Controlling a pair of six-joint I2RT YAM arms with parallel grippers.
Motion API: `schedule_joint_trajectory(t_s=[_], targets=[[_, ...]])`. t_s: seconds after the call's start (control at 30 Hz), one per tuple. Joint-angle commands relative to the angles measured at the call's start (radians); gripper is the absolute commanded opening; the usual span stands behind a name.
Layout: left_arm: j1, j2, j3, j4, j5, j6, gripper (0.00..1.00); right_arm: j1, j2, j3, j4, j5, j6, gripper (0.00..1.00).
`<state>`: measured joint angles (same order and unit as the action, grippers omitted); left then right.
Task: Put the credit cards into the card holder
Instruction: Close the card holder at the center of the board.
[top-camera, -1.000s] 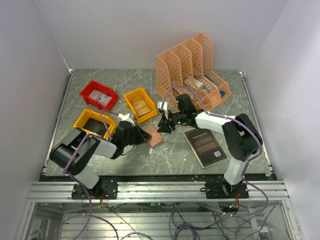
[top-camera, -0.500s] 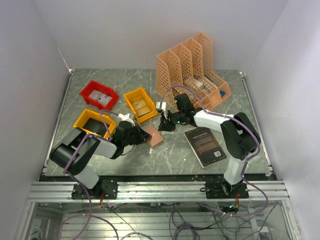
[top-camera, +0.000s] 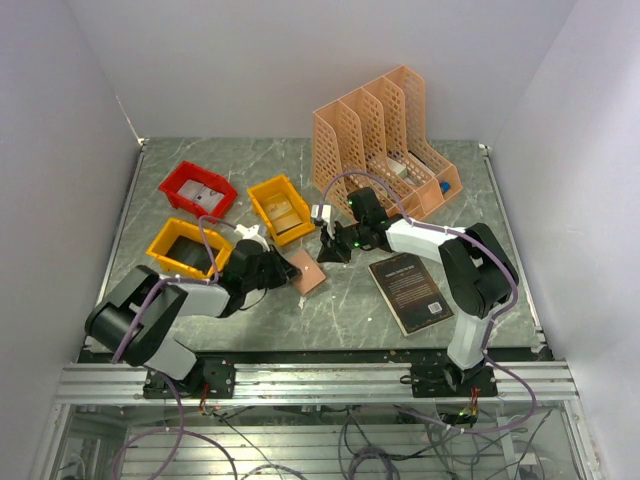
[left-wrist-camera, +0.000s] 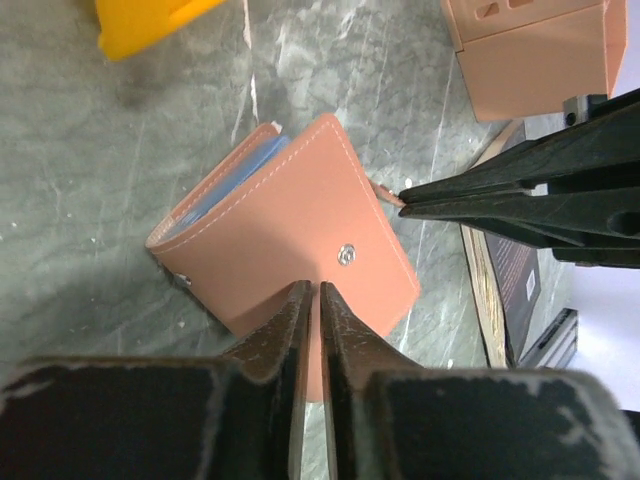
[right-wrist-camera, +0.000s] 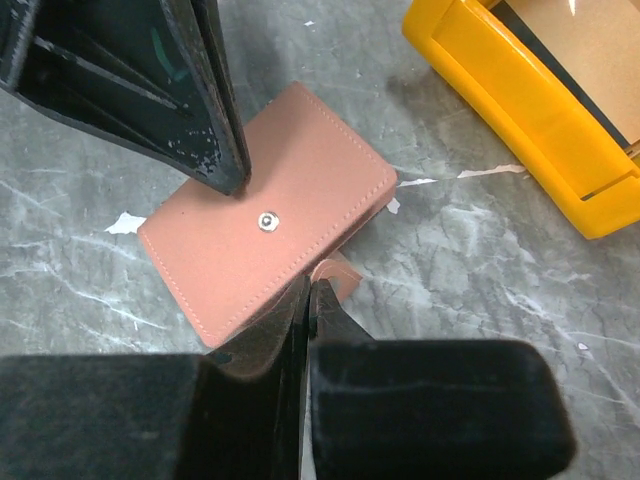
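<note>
On the green marble table (top-camera: 340, 315), between the two arms, the salmon card holder (top-camera: 308, 271) lies flat and folded, its snap stud (left-wrist-camera: 346, 256) facing up. Pale blue inner layers show along one open edge.

The left gripper (left-wrist-camera: 311, 292) is closed to a thin slit with nothing between the fingers. Its tips rest on the holder's top face, just beside the stud.

The right gripper (right-wrist-camera: 305, 288) reaches in from the opposite side with its fingers fully together. Its tips meet the small closing tab (left-wrist-camera: 388, 196) that sticks out from the holder's edge. Whether they actually pinch the tab cannot be told.

A yellow bin (right-wrist-camera: 520, 90) sits near the holder, and a black book (top-camera: 410, 292) lies further right.
</note>
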<state>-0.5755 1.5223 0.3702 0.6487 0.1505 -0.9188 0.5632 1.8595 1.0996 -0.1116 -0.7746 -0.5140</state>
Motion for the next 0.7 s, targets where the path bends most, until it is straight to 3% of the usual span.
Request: schedule_joint_trajectory(t_s=[0.0,0.17,0.3,0.5,0.67], targets=[[-0.004,-0.099,0.068,-0.153,-0.059,0.091,0.22,0.001,-0.003,0.023,-0.021,-0.033,-0.013,0.00],[0.014,-0.159,0.150,-0.354,-0.104,0.189,0.31,-0.007,-0.004,0.027,-0.017,-0.075,0.010,0.00],[0.045,-0.127,0.204,-0.459,-0.075,0.279,0.22,-0.011,-0.009,0.025,-0.003,-0.072,0.030,0.00],[0.074,-0.022,0.261,-0.421,0.083,0.373,0.24,-0.011,-0.006,0.035,-0.005,-0.067,0.047,0.00],[0.066,0.037,0.265,-0.374,0.161,0.367,0.26,-0.013,-0.006,0.040,-0.008,-0.067,0.051,0.00]])
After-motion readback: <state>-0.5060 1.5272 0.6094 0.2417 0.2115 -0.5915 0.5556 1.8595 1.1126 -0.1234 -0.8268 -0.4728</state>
